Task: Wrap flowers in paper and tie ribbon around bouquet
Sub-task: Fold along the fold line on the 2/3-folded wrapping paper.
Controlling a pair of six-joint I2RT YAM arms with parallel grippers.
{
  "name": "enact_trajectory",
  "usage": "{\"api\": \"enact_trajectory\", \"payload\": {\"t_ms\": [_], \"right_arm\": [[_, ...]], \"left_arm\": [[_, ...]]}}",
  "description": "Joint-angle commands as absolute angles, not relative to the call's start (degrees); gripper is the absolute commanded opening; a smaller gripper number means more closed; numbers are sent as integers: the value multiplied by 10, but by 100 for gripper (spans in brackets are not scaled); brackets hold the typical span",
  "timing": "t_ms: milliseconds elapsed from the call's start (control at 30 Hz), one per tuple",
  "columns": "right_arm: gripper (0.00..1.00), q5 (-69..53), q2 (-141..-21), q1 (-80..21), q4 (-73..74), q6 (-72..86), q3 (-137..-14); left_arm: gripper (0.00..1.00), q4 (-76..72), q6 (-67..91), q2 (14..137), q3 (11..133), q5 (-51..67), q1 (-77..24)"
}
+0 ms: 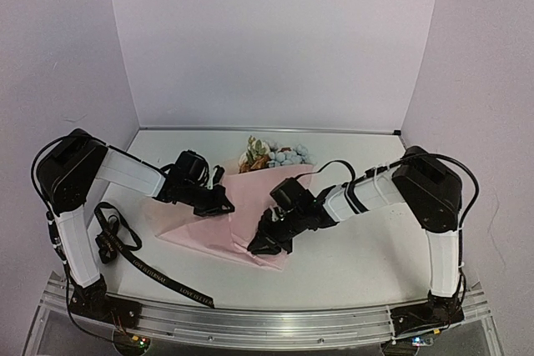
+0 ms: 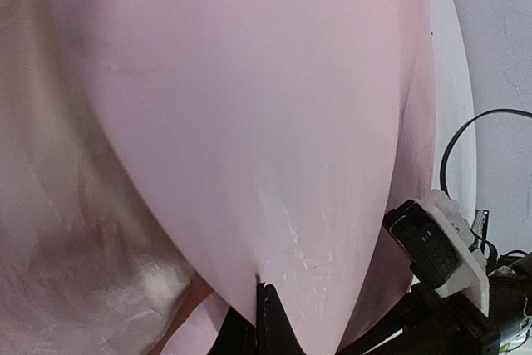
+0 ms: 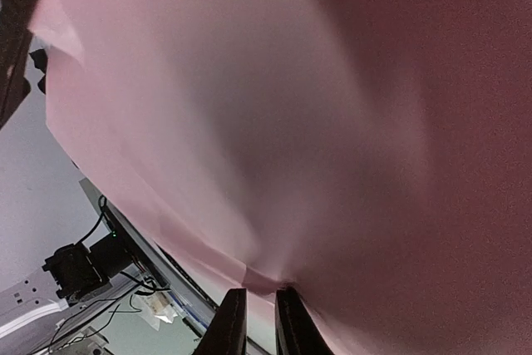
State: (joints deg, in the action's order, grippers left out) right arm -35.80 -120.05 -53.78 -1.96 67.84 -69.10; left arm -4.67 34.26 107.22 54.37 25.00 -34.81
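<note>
The pale pink paper (image 1: 238, 218) lies across the table's middle, lifted into folds. The flowers (image 1: 274, 154), pale blue, cream and rust-red, poke out at its far edge; their stems are hidden under the sheet. My left gripper (image 1: 219, 201) is over the paper's left part and shut on a fold of it (image 2: 263, 287). My right gripper (image 1: 265, 243) is at the paper's near right edge, its two fingers standing apart. Paper (image 2: 249, 106) fills both wrist views (image 3: 332, 122). The black ribbon (image 1: 142, 260) with gold lettering lies loose at the near left, untouched.
The purple back wall (image 1: 275, 39) and side walls close in the white table (image 1: 359, 248). A metal rail (image 1: 250, 318) runs along the near edge. The right arm's wrist (image 2: 436, 243) shows close beside the left gripper.
</note>
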Motion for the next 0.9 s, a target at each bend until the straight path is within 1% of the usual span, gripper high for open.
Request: {"api": "enact_trajectory", "payload": {"t_ms": [0, 67, 167, 233, 333, 400, 533, 733, 867], "right_arm": [[12, -351, -1218, -542, -19, 683, -707], [12, -347, -1218, -542, -21, 683, -702], [12, -347, -1217, -542, -22, 682, -699], [12, -345, -1218, -542, -22, 681, -694], [12, -346, -1222, -542, -23, 683, -695], [12, -345, -1223, -542, -24, 684, -695], [12, -346, -1228, -542, -26, 686, -698], [12, -347, -1238, -542, -31, 693, -701], [12, -344, -1238, -542, -31, 691, -696]], "left_arm": [[5, -32, 329, 1069, 561, 239, -346], [13, -16, 326, 1052, 555, 229, -346], [32, 19, 332, 1002, 533, 207, -345], [43, 38, 348, 950, 508, 199, -345], [51, 58, 394, 875, 458, 197, -346], [52, 60, 440, 821, 413, 203, -346], [49, 2, 520, 762, 344, 227, -353], [45, -76, 542, 819, 324, 250, -384], [43, -110, 561, 853, 314, 241, -406]]}}
